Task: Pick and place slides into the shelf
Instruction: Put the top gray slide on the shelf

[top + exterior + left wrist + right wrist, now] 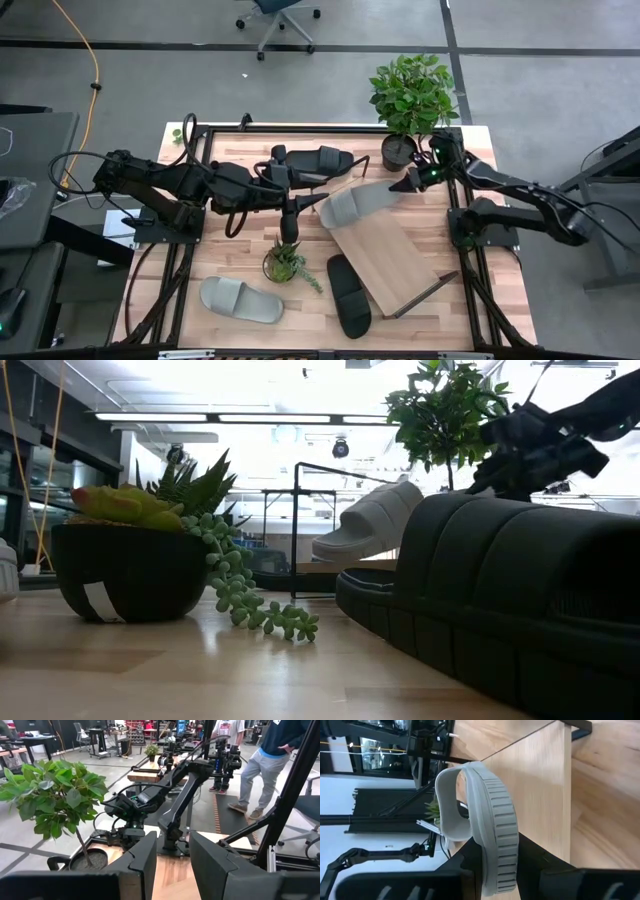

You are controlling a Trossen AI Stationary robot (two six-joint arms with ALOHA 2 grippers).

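My right gripper [405, 186] is shut on a light grey slide [352, 206], which it carries over the far, raised end of the shelf [385, 255], a slanted light-wood board on a black wire frame. In the low view this slide [375, 520] tilts just above the board [345, 567]; whether they touch, I cannot tell. A second grey slide [240, 300] lies sole-down near the front left. One black slide [348, 295] lies beside the shelf's near end, another [320, 160] at the far edge. My left gripper [303, 196] hovers high over the table's middle, open and empty. My right gripper pinches the grey slide's sole at its heel end [495, 870], one finger on the footbed face and one on the underside. The fingers reach along the slide from the table's right side, slanting a little down. The slide is tilted, footbed mostly up, its strap [451, 800] at the end away from the fingers.
A small succulent in a dark bowl [285, 262] stands left of the shelf. A tall potted plant [410, 100] is at the far right corner, close to my right arm. Black frame rails [470, 260] run along both sides. A person [270, 765] stands beyond the table.
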